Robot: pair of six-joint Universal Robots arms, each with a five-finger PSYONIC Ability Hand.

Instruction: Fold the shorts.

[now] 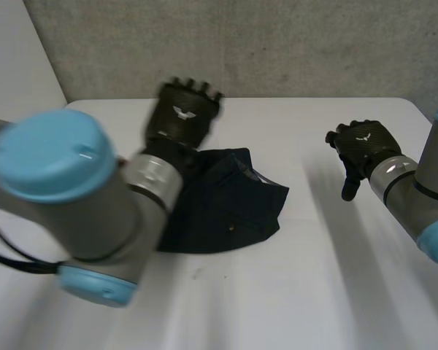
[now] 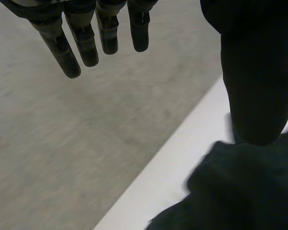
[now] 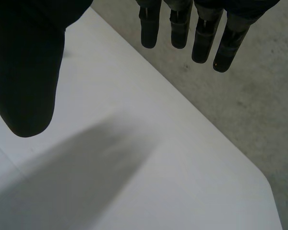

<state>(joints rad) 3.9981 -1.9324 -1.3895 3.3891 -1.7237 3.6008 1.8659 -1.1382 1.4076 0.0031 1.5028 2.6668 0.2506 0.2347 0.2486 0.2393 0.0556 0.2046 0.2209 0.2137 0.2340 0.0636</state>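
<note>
The dark navy shorts (image 1: 230, 204) lie folded in a bundle on the white table (image 1: 292, 292), left of centre. My left hand (image 1: 181, 113) hovers above the shorts' far edge, fingers straight and spread, holding nothing. In the left wrist view its fingers (image 2: 86, 43) and thumb (image 2: 257, 81) stand apart, and the shorts (image 2: 240, 191) lie below the thumb. My right hand (image 1: 363, 146) is off to the right, well away from the shorts, open and empty. Its fingers (image 3: 201, 33) and thumb (image 3: 26, 81) hang straight above bare table.
A grey wall (image 1: 277, 44) rises behind the table's far edge. The table's right far corner (image 3: 264, 182) lies beyond my right hand's fingertips. My left arm's elbow (image 1: 66, 197) covers the table's left part in the head view.
</note>
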